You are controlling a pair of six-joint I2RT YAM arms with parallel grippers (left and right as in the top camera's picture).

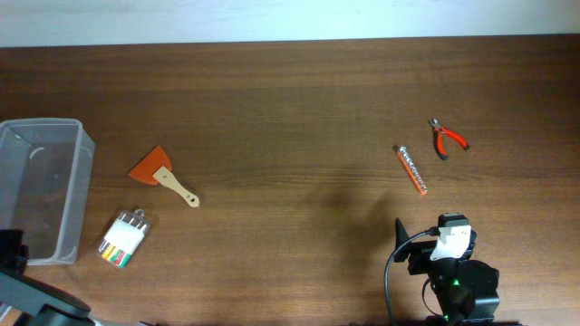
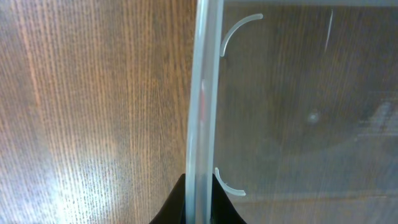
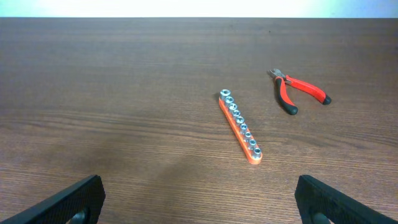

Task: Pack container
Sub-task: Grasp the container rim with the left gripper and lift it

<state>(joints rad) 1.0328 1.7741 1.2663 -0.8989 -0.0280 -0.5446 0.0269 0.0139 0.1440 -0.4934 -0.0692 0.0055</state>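
The clear plastic container stands at the table's far left, with nothing visible inside. My left gripper is shut on its rim, one black finger on each side of the wall; the bin's inside lies to the right in the left wrist view. My right gripper is open wide and empty, low over the table at the front right. An orange socket rail and red-handled pliers lie beyond it. They also show in the overhead view: rail, pliers.
An orange scraper with a wooden handle and a clear pack of coloured sticks lie right of the container. The right arm is at the front right edge. The left arm is at the front left corner.
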